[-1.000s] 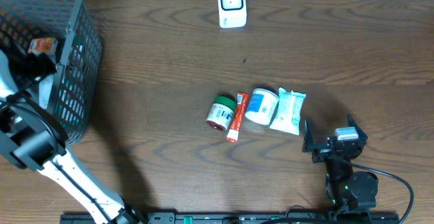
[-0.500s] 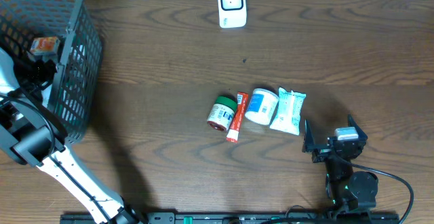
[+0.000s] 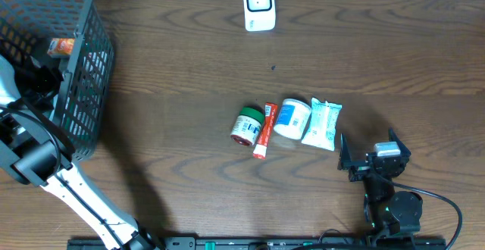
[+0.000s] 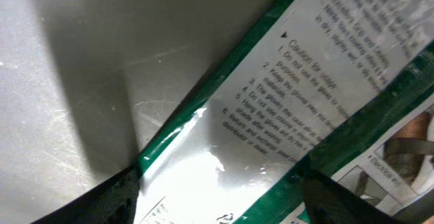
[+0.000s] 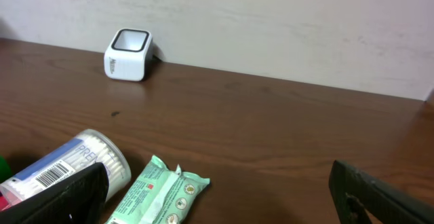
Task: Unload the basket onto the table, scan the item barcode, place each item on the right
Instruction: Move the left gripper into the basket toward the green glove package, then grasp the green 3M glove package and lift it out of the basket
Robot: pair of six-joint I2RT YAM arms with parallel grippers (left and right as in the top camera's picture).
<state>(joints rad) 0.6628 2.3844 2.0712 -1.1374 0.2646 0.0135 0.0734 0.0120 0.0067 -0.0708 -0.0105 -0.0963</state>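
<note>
A: What is at the far left?

B: A grey wire basket (image 3: 89,68) stands at the left end of the desk (image 3: 189,68). The left arm (image 3: 45,159) runs up from the front edge and ends inside it. A small orange pack (image 3: 61,47) lies in there too.

A: And the left hand?

B: The left hand (image 4: 218,180) hangs close over a clear packet (image 4: 271,108) with green edges and a printed caution list, inside the basket. Its 2 fingers (image 4: 112,197) stand apart, 1 at each lower corner of the wrist view. I cannot tell whether they touch the packet.

A: The middle of the desk?

B: 4 things lie in a tight row: a green-lidded jar (image 3: 246,125), a red tube (image 3: 264,131), a white tub (image 3: 292,117) with a blue label, then a mint-green packet (image 3: 323,123). The tub lies on its side, and its barcode shows in the right wrist view. The white scanner (image 3: 258,6) stands at the far edge, well apart from the row.

A: And on the right?

B: The right hand (image 3: 369,159) sits near the front edge, just right of the mint-green packet. Its fingers are spread wide and hold nothing.
</note>
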